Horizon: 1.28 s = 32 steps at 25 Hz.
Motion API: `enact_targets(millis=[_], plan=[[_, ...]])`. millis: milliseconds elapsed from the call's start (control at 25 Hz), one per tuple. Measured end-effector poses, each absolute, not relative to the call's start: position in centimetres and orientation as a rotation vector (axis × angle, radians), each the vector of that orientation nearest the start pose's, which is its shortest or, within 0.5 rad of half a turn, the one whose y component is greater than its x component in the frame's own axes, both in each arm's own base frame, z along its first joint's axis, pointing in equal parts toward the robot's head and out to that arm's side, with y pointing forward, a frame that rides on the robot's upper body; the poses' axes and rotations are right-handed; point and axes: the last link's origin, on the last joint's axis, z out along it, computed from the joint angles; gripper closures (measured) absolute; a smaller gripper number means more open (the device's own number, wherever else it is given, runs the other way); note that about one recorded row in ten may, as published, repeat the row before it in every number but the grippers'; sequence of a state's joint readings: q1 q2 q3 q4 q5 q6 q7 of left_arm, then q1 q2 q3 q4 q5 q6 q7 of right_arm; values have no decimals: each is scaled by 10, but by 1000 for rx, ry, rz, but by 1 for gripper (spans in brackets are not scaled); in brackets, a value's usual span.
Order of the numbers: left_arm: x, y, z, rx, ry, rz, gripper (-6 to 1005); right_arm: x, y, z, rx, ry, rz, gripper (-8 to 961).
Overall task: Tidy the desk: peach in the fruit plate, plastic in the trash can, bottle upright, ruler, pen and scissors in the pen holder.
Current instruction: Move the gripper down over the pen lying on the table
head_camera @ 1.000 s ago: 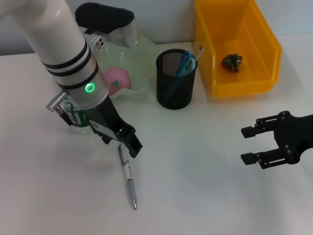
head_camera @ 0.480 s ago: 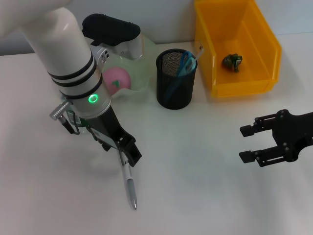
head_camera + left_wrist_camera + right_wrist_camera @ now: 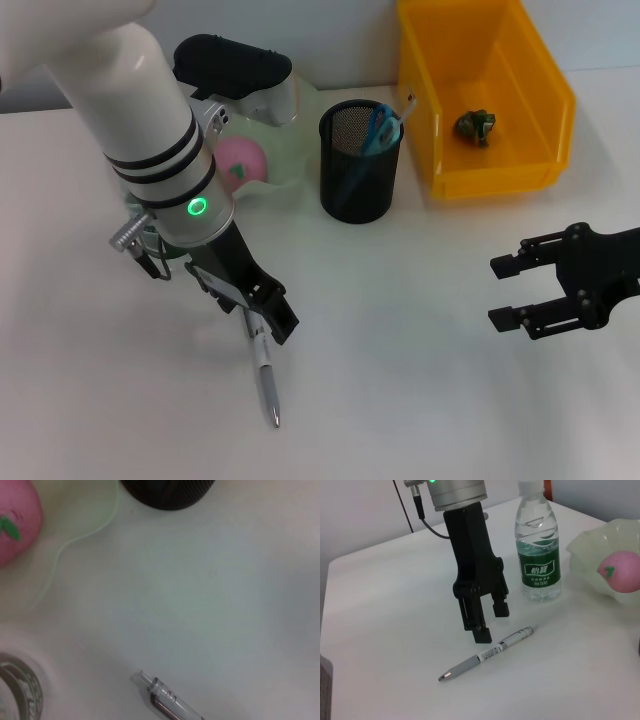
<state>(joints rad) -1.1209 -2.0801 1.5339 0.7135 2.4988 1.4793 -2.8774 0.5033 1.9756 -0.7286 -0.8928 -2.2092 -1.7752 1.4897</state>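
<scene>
White counter carries everything. Left pincer hangs low over the clear-barrelled pen, fingers spread w/ a gap, straddling the pen's cap end but not closed on it; pen lies flat, tip pointing away from the pincer toward the robot. Just behind the pincer, partly hidden by the arm, the bottle stands upright w/ green label. Beyond that, the pale green fruit plate holds the pink peach. Farther back & to the pincer's right, black mesh pen holder w/ blue-handled scissors inside. Past it, yellow trash can w/ a small crumpled dark-green plastic piece. Right pincer hovers well apart on the right side, fingers spread, holding nothing.
</scene>
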Motion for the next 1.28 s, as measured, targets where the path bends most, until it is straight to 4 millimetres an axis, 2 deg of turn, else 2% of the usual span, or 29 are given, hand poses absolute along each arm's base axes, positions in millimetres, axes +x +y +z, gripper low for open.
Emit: enact_targets(millis=[280, 1280], plan=[[-124, 382, -81, -2547, -1230, 817, 198, 276, 319, 61, -2940, 516, 271, 245], [-119, 382, -85, -2568, -1266, 768, 199, 273, 325, 63, -2958, 485, 220, 245]])
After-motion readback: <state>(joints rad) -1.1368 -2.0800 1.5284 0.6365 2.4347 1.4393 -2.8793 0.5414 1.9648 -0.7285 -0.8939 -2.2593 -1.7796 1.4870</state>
